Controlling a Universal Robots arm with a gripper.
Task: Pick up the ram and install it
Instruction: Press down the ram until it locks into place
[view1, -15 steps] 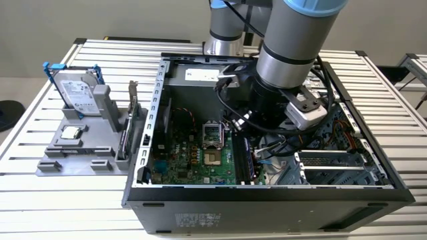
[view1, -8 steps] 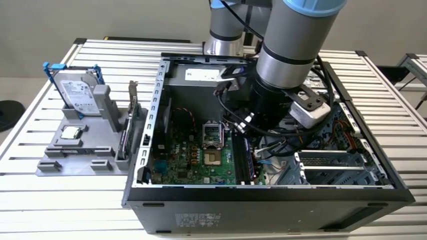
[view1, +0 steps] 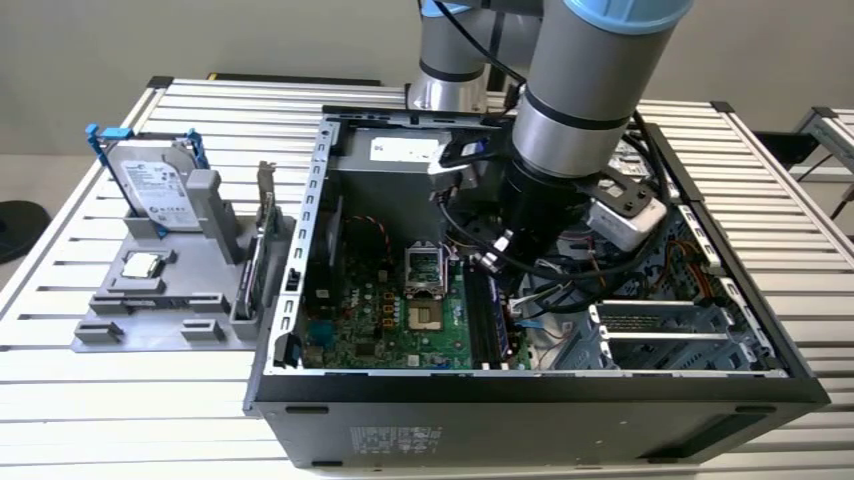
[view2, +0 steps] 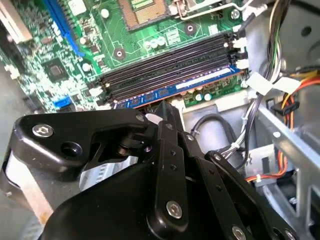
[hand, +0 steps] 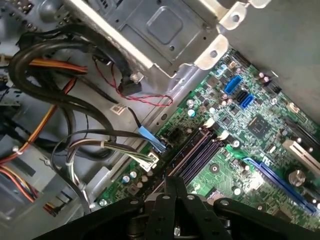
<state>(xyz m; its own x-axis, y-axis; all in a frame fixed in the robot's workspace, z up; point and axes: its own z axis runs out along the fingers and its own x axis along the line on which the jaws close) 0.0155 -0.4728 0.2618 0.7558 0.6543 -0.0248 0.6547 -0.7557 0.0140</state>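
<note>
Gripper (view2: 165, 112) was down inside the open computer case (view1: 534, 385), its tip hanging right over the memory slots in both wrist views, and it was closed. Sweeping across from the exterior view's left: a silver hard drive (view1: 154, 185) stood propped in a grey stand (view1: 147, 310) on the slatted table (view1: 107, 400), just beside the case. Next came the green motherboard (view1: 387, 320) on the case floor. The ram (view2: 200, 82) lay along the slot nearest the gripper's tip, pale label showing. The arm (view1: 574, 130) came down beside the board, with bundled cables (hand: 75, 145) past it.
</note>
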